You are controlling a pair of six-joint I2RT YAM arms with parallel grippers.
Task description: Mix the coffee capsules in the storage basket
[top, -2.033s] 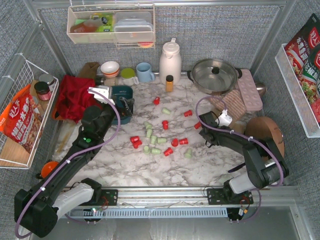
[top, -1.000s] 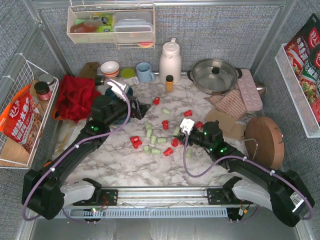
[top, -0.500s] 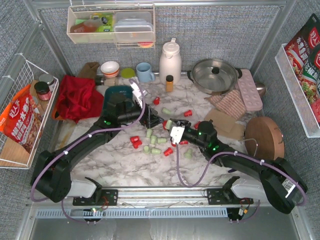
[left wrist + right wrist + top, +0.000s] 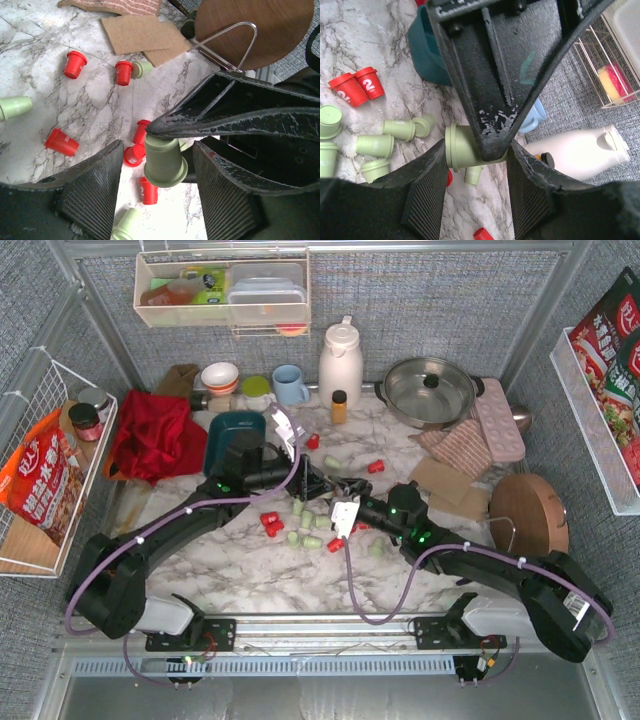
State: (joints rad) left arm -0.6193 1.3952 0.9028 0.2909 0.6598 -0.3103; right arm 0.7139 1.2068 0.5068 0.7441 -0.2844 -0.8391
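A pale green coffee capsule [image 4: 462,147] hangs above the table's middle, with my right gripper [image 4: 476,150] shut on it. My left gripper [image 4: 159,165] is open and straddles that same green capsule [image 4: 165,162], with a gap on each side. In the top view the left gripper [image 4: 322,483] and right gripper [image 4: 347,492] meet tip to tip. Red capsules [image 4: 270,523] and green capsules [image 4: 300,530] lie scattered on the marble. The dark teal storage basket [image 4: 232,428] sits behind the left arm; its inside is hidden.
Along the back stand a white thermos [image 4: 340,362], a small amber bottle [image 4: 339,406], a blue mug [image 4: 290,385] and a steel pot [image 4: 430,390]. A red cloth [image 4: 152,435] lies left of the basket. A round wooden board [image 4: 528,510] and cork mats [image 4: 445,480] lie right.
The left arm has swung right from the basket and the right arm has come in to the left. The two grippers now meet, and the left jaws have narrowed around the green capsule.
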